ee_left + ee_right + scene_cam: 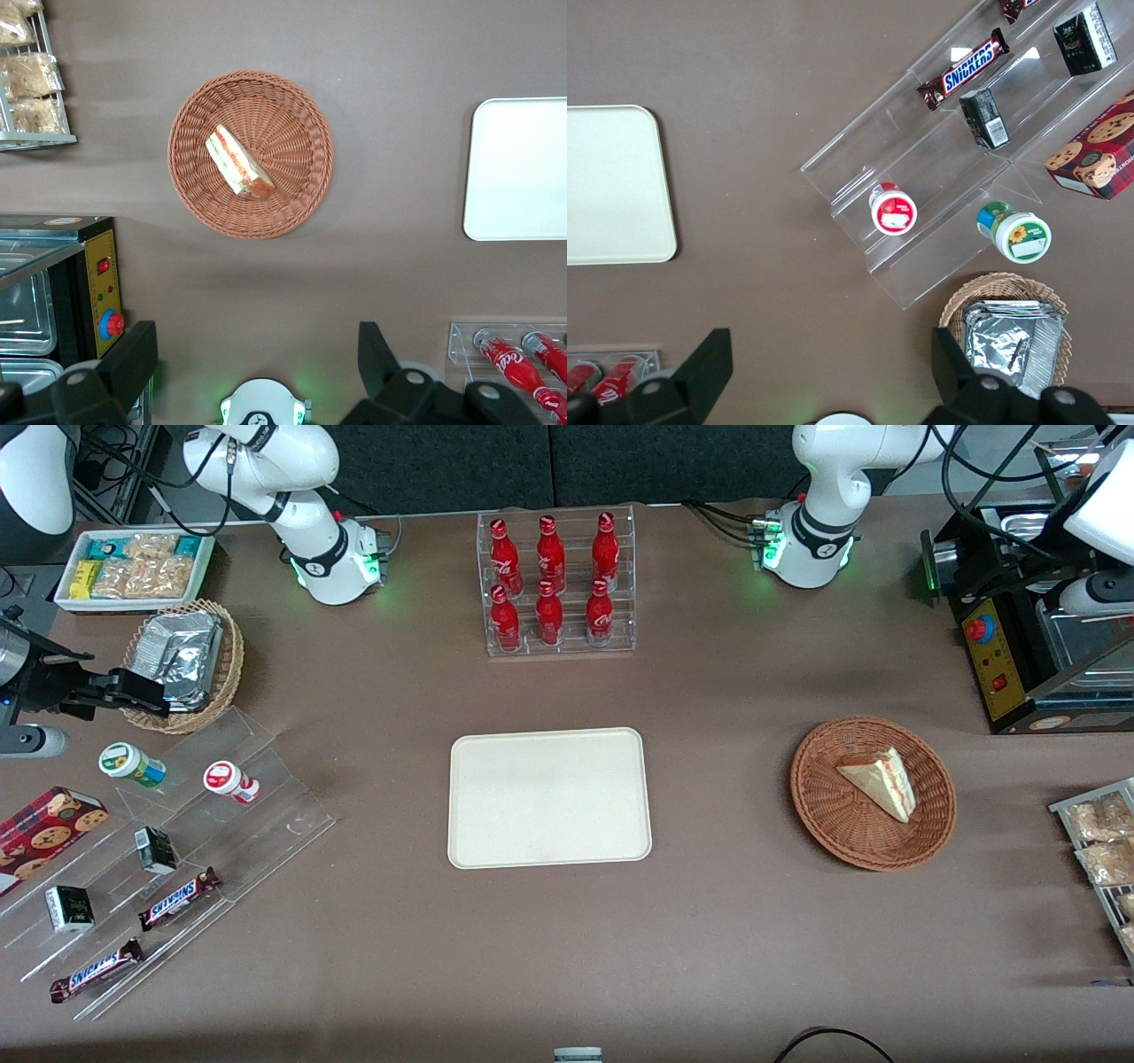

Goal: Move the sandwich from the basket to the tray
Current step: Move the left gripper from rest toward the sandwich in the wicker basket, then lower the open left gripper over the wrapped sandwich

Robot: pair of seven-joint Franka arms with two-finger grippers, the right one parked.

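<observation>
Left wrist view | gripper fingers spread, high above basket | sandwich inside | Coca-Cola bottles legible

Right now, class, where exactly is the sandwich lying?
The sandwich lies in the basket, toward the working arm's end of the table, beside the empty tray. The open gripper hovers high above the table, well clear of it.

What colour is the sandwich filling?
Red-orange with green, along the sandwich edge; clearest in the left wrist view, where the gripper hangs open.
</observation>
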